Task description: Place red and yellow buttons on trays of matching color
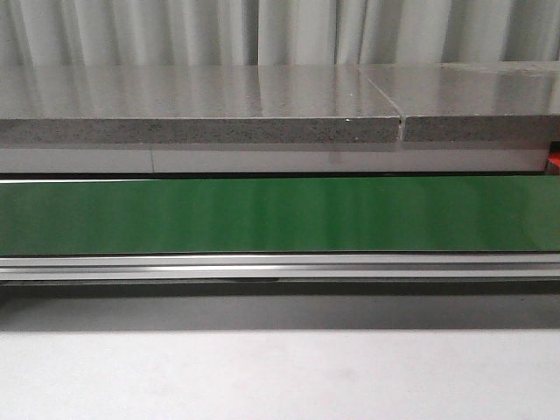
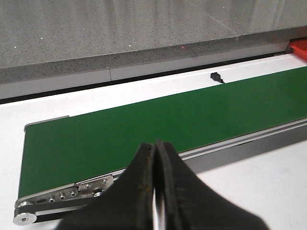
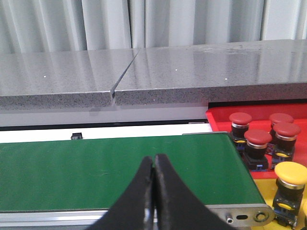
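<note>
In the right wrist view several red buttons (image 3: 257, 137) stand on a red tray (image 3: 218, 119) just past the end of the green belt (image 3: 120, 172). A yellow button (image 3: 290, 175) stands on a yellow tray (image 3: 266, 188) beside it. My right gripper (image 3: 154, 158) is shut and empty, over the belt's near edge. My left gripper (image 2: 155, 143) is also shut and empty, over the near rail of the belt (image 2: 158, 120) toward its other end. A corner of the red tray (image 2: 300, 48) shows far off in the left wrist view. Neither gripper shows in the front view.
The green conveyor belt (image 1: 280, 214) runs across the front view with a metal rail (image 1: 280, 267) along its near side. Behind it is a grey stone ledge (image 1: 201, 118). A small black part (image 2: 217, 76) lies on the white surface beyond the belt.
</note>
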Robot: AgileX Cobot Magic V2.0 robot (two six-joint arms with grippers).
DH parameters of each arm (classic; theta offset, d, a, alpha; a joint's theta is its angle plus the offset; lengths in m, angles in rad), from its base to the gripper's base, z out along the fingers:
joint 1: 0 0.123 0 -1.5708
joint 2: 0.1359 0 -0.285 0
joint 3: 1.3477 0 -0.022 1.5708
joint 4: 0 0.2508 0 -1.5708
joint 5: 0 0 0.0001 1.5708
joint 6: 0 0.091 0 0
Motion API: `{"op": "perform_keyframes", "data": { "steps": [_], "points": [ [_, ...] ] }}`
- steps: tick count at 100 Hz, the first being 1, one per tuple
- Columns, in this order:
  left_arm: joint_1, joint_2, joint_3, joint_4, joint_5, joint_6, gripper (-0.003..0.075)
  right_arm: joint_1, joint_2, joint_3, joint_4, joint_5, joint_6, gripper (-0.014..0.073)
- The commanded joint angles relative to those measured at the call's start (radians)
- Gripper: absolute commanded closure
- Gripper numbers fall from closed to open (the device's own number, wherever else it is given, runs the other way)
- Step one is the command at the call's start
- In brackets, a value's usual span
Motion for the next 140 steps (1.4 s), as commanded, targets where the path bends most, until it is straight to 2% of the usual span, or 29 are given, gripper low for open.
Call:
{"op": "perform_keyframes", "data": {
  "steps": [1,92,106,126,140],
  "points": [
    [-0.007,0.014,-0.025,-0.012,-0.081,-0.011,0.0741,-0.008,-0.014,-0.014,-0.012,-0.076,-0.002,0.0659],
    [-0.003,0.014,-0.025,0.002,-0.093,-0.013,0.0741,-0.008,-0.014,-0.014,-0.012,-0.076,-0.002,0.0659],
    [0.047,0.014,0.008,0.012,-0.201,-0.013,0.0741,-0.008,-0.014,-0.014,-0.012,-0.076,-0.002,0.0659],
    [0.145,0.014,0.142,-0.024,-0.462,-0.013,0.0741,-0.008,-0.014,-0.014,-0.012,-0.076,-0.002,0.0659],
    [0.190,0.014,0.222,-0.024,-0.560,-0.013,0.0741,-0.008,-0.014,-0.014,-0.012,-0.076,-0.002,0.0659]
  ]
}}
